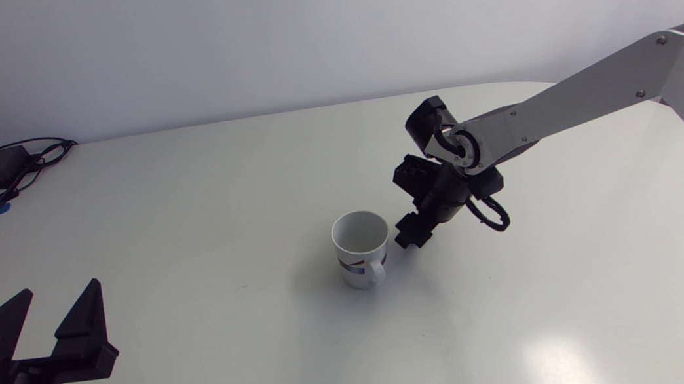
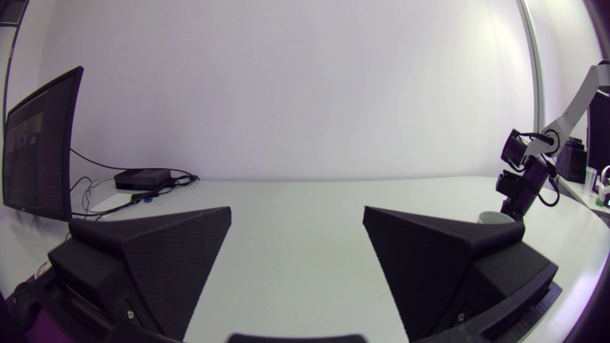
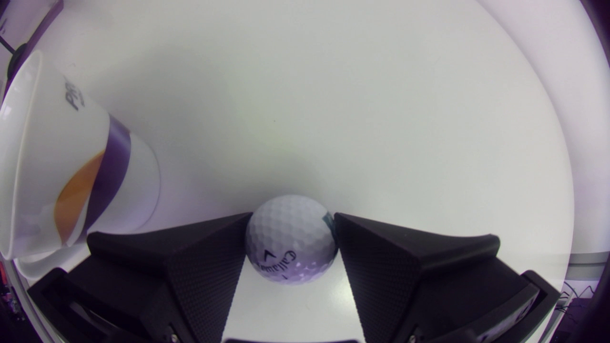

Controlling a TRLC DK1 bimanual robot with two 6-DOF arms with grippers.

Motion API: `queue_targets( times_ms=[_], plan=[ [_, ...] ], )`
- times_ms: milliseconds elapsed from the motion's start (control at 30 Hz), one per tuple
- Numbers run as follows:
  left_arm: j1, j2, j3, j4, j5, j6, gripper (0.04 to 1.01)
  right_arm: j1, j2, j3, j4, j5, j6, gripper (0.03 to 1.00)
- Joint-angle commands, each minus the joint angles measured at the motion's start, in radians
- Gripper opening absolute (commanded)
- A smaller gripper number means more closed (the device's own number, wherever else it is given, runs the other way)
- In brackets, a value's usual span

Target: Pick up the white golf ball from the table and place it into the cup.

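White golf ball near upright cup

Golf ball dimpled, glossy; cup glazed ceramic; fingers matt, textured; table smooth.

My right gripper points down, pinching the golf ball; my left gripper rests, fingers spread.

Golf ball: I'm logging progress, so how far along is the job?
Done: the right gripper is shut on the golf ball beside the mug. In hand: that grip, low by the table. Left: lift and drop it into the mug, whose inside shows empty.
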Motion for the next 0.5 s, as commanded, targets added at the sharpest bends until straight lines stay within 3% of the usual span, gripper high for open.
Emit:
queue_targets(
  times_ms=[0, 67, 300, 467],
  plan=[
    [0.006, -0.015, -0.021, 0.008, 0.002, -0.007, 0.992, 0.007, 0.009, -0.041, 0.021, 0.013, -0.018, 0.475],
    [0.006, -0.015, -0.021, 0.008, 0.002, -0.007, 0.992, 0.007, -0.004, -0.054, 0.056, 0.013, -0.021, 0.384],
    [0.006, -0.015, -0.021, 0.008, 0.002, -0.007, 0.992, 0.003, -0.081, -0.083, 0.048, 0.024, -0.018, 0.375],
    [0.006, -0.015, -0.021, 0.008, 0.002, -0.006, 0.992, -0.014, -0.230, -0.071, -0.010, 0.024, -0.015, 0.377]
  ],
)
